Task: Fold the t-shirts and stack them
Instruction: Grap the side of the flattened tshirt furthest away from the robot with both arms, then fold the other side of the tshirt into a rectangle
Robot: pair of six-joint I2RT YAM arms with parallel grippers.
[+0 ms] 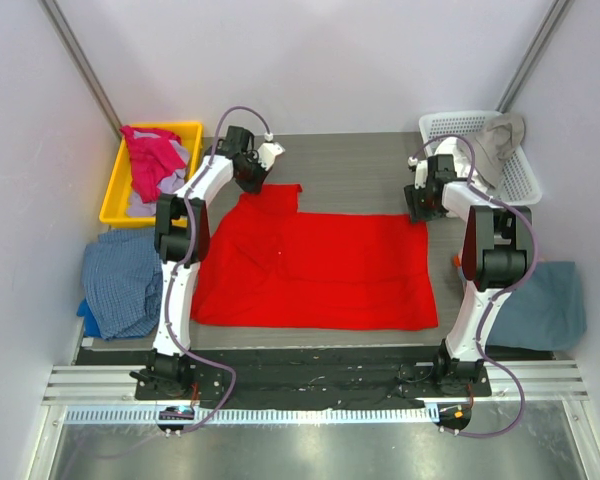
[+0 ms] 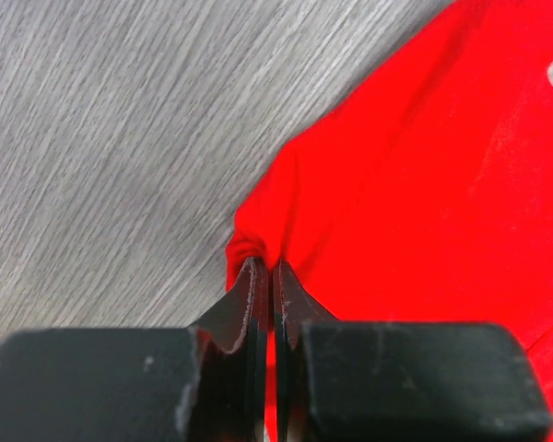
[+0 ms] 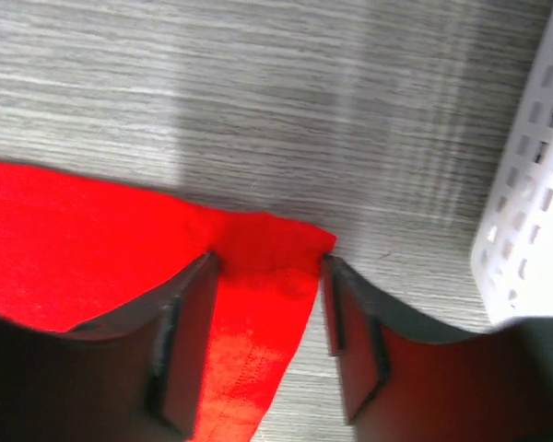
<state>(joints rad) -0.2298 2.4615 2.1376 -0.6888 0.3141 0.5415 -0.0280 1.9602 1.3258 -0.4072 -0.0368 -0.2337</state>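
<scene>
A bright red t-shirt (image 1: 315,270) lies spread flat on the grey table. My left gripper (image 1: 250,178) is at its far left corner, shut on a pinch of the red cloth (image 2: 258,249). My right gripper (image 1: 421,205) is at the far right corner, open, with its fingers (image 3: 189,322) straddling the red corner (image 3: 263,249) on the table. A magenta-pink t-shirt (image 1: 152,155) lies in the yellow bin. A teal one (image 1: 540,305) lies at the right edge.
A yellow bin (image 1: 185,130) stands at the far left. A white basket (image 1: 525,175) with grey cloth (image 1: 498,140) stands at the far right, its wall showing in the right wrist view (image 3: 535,230). A blue checked cloth (image 1: 125,280) lies at the left.
</scene>
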